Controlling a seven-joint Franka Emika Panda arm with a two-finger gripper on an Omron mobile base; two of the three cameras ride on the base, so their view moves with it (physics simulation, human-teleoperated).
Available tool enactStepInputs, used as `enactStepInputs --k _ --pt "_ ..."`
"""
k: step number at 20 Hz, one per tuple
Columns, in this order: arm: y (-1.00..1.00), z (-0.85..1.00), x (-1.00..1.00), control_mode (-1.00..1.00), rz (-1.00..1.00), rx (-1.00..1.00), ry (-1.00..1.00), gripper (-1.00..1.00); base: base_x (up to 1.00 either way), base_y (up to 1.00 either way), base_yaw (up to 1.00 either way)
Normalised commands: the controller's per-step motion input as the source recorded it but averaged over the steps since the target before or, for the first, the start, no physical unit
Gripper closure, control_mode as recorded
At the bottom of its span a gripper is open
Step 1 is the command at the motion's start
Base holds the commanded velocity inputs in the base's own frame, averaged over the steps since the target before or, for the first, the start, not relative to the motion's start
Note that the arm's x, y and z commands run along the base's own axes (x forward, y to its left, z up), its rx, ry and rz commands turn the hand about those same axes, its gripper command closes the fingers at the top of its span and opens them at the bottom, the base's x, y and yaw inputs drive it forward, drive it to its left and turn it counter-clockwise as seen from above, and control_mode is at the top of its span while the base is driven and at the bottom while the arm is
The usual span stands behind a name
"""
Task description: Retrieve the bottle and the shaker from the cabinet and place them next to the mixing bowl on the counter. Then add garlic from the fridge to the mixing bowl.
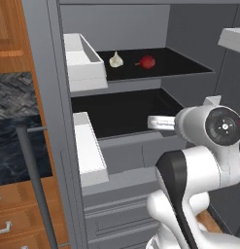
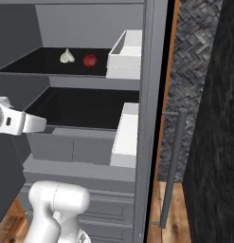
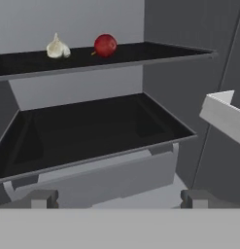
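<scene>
garlic [image 1: 116,60] | whitish bulb, upright | upper fridge shelf, near a red fruit [image 1: 147,62]

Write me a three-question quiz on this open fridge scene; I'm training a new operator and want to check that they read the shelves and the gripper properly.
1. True or false: the garlic and the red fruit sit on the same shelf.
2. In the hand view, the garlic lies: A) left of the red fruit, B) right of it, C) on the shelf below.
3. Is the gripper open or shut, and is it holding anything?

Key
1. True: both sit on the upper shelf.
2. A.
3. Open, holding nothing; its fingertips stand wide apart, below the shelf with the garlic.
</scene>
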Motion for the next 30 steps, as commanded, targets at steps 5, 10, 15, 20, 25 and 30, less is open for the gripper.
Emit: enactStepInputs --k 5,10,15,20,25,30 --pt "-0.23 0.16 0.33 -1.0 0.26 0.0 0.0 -1.0 0.0 0.0 0.0" --pt "-0.31 0.16 0.19 -1.0 0.21 0.0 0.0 -1.0 0.0 0.0 0.0" --pt "0.15 0.05 -0.04 -1.0 0.04 0.0 -0.07 -1.0 0.0 0.0 0.0" --pt "0.24 0.57 0.02 -1.0 -0.12 -0.02 -0.05 -1.0 0.0 0.0 0.0" --pt "0.05 0.66 0.0 -1.0 -0.07 0.0 -0.03 -1.0 0.0 0.0 0.0" --pt "-0.01 0.1 0.32 -1.0 0.0 0.0 0.03 -1.0 0.0 0.0 0.0"
